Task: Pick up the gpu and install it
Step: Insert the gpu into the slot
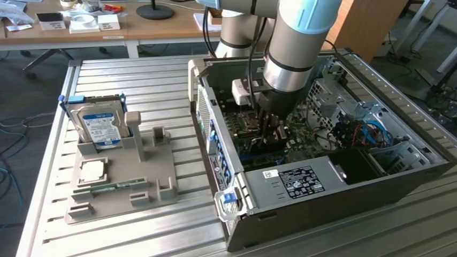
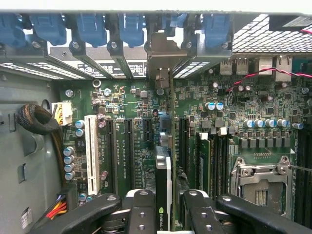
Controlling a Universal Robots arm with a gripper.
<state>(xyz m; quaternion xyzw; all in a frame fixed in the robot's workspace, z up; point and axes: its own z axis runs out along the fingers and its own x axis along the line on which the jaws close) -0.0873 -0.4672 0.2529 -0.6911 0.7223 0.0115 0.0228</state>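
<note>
My arm is reaching down into the open computer case [image 1: 400, 176], which lies on its side on the slatted metal table [image 1: 143, 80], toward that table's far edge. Deep in the case is the motherboard [image 2: 131, 141]; the gpu [image 2: 164, 195] stands on edge over it, held upright between my gripper [image 2: 164, 217] fingers [image 2: 141, 214], which are drawn in narrow and clamped on the card's two faces. Its silver bracket [image 2: 160, 61] rises toward the rear slot openings beside the blue retainer clips [image 2: 92, 29]. I cannot tell whether the card's lower edge is already in a slot; the fingers hide that part. Main risk, as I judge it: the card is thin and gripped near one end, so any tilt would set its edge connector against a slot lip or on the bare board between slots [image 2: 127, 146], and pressing then could bend the card or scrape the board. Second risk: the bracket catching on the metal dividers at the rear wall and cocking the card. Smaller: the neighbouring memory sticks [image 2: 202, 156] are just beside the card, and a sideways drift could knock them. The hard drive [image 1: 100, 126] sits well apart in the grey parts tray [image 1: 153, 171].
</note>
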